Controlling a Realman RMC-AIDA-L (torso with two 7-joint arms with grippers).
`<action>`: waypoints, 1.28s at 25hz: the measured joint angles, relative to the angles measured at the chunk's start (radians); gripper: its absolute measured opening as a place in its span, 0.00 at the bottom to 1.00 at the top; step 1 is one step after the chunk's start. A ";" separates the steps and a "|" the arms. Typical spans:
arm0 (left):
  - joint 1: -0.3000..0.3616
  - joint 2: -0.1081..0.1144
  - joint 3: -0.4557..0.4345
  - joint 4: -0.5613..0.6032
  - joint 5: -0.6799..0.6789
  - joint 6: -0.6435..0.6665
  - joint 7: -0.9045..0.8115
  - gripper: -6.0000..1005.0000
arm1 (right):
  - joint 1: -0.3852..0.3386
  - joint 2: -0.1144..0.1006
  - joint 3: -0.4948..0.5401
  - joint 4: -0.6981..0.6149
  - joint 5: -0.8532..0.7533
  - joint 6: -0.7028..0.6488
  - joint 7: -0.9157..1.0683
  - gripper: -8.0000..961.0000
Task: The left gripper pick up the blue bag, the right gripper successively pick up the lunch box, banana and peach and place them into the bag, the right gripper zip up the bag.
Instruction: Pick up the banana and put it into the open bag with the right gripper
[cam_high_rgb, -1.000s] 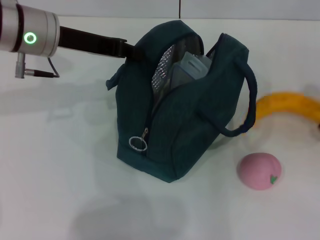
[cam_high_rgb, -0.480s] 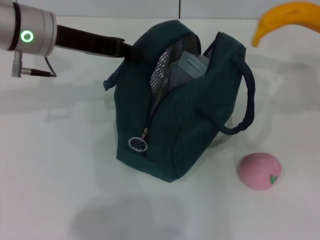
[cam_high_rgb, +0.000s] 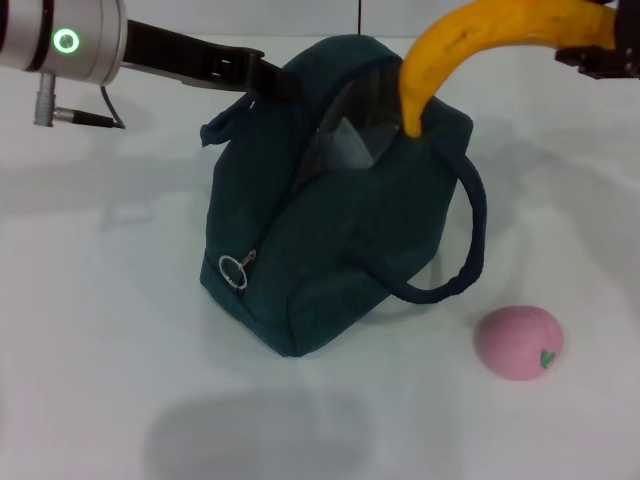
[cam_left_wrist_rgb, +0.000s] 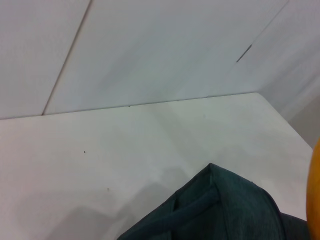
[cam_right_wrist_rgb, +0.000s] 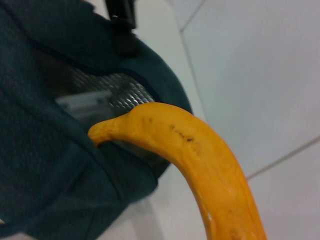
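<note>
Banana (cam_high_rgb: 470, 45) swung over blue bag (cam_high_rgb: 330, 230), tip pointing down, right pincer (cam_high_rgb: 600, 45) clamped on it

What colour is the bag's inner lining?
Silver, with a quilted mesh-like pattern; the lining of the blue bag shows best in the right wrist view.

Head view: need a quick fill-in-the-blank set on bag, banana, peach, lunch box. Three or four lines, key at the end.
1. The right hand holds the banana with its tip at the open top of the blue bag, so the fruit is ____ the tabletop.
2. The lunch box sits ____ the bag.
3. The peach lies on the ____.
4. The left hand grips the bag at its far ____.

Missing words: above; inside; table; end
</note>
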 joint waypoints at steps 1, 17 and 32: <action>0.000 0.000 0.000 0.000 0.000 0.000 -0.001 0.07 | 0.017 0.001 -0.001 -0.004 -0.011 -0.017 0.005 0.46; 0.003 0.006 -0.001 -0.003 0.000 0.001 -0.031 0.07 | 0.099 -0.004 0.075 -0.134 -0.023 -0.165 0.097 0.46; -0.024 0.010 0.002 -0.005 0.019 0.014 -0.069 0.07 | 0.279 0.002 -0.094 0.100 -0.130 -0.230 0.187 0.46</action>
